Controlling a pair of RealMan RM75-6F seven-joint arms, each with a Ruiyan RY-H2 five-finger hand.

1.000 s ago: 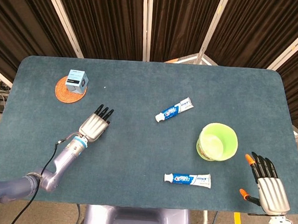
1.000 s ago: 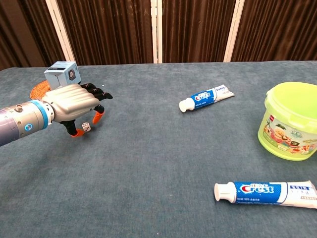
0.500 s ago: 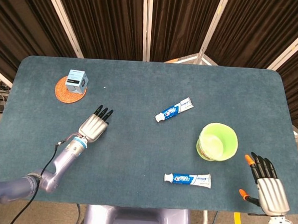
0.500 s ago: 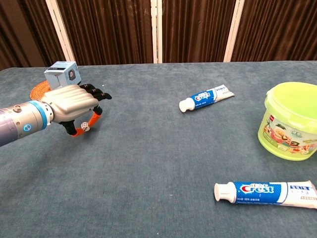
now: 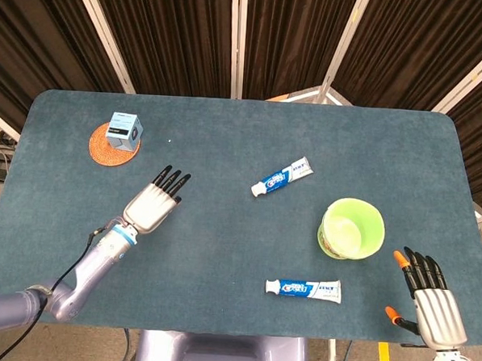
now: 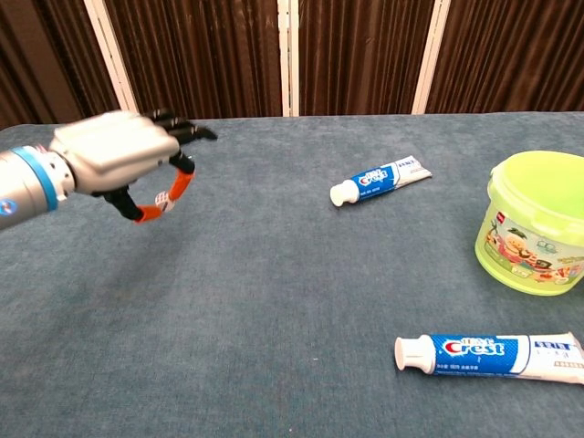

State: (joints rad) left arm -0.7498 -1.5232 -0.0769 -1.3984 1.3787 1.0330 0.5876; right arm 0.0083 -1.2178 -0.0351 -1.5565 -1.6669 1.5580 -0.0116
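Now that our left hand (image 6: 123,164) has lifted off the table, we pinch the small die (image 6: 161,201) between thumb and finger, forward of the coaster (image 5: 113,145). Our right hand (image 5: 429,299), fingers apart, holds nothing.

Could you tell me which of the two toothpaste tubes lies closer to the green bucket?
The near toothpaste tube, just in front of the green bucket; the far toothpaste tube lies farther away, toward the table's middle.

toothpaste tubes: 2 (image 5: 283,177) (image 5: 303,289) | green bucket: 1 (image 5: 351,227) | blue box: 1 (image 5: 123,131) | woven coaster: 1 (image 5: 99,150)
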